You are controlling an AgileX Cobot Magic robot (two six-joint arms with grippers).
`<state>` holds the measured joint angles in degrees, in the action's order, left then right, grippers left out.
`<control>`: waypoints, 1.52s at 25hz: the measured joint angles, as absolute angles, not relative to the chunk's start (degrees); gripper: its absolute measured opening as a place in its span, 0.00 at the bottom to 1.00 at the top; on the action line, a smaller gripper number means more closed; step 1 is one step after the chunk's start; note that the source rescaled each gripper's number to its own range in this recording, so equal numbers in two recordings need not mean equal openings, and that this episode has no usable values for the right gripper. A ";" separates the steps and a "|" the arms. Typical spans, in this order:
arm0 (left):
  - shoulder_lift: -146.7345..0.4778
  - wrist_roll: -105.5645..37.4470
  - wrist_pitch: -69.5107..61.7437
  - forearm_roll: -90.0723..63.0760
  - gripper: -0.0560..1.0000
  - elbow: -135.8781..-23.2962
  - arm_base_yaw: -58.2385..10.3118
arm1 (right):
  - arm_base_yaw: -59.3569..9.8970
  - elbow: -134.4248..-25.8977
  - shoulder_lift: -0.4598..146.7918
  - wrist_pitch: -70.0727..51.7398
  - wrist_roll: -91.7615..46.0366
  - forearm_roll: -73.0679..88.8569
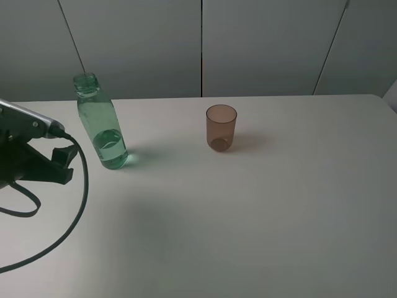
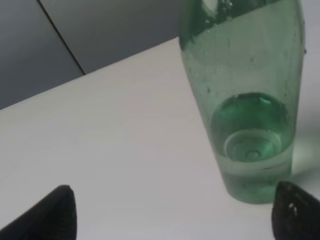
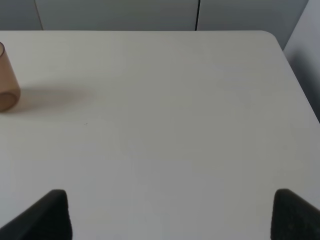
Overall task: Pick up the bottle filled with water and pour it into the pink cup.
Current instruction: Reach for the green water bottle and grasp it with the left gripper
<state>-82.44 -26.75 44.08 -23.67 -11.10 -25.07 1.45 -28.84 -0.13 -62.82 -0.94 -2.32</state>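
The green-tinted bottle stands upright and uncapped at the back left of the white table, with water in its lower part. The left wrist view shows it close up, just ahead of the fingertips and off toward one finger. My left gripper is open and empty, just left of the bottle and not touching it; it also shows in the left wrist view. The pink cup stands upright near the table's middle back and shows at the edge of the right wrist view. My right gripper is open, empty and far from the cup.
A black cable loops from the left arm over the table's front left. The white table ends at a rounded corner on the right. Grey wall panels stand behind it.
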 joint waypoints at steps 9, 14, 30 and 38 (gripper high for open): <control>-86.66 -23.12 48.16 -16.03 1.00 -11.10 -25.07 | 1.45 -28.84 -0.13 -62.82 -0.83 -2.32; -90.33 -23.12 52.00 -15.76 1.00 -11.10 -25.07 | 1.45 -28.84 -0.13 -62.82 -0.83 -2.32; -106.84 -20.07 68.83 -13.57 1.00 -12.56 -25.07 | 1.45 -28.84 -0.13 -62.82 -0.83 -2.32; -110.39 -20.07 69.38 -12.43 1.00 -16.91 -25.07 | 1.45 -28.84 -0.13 -62.82 -0.83 -2.32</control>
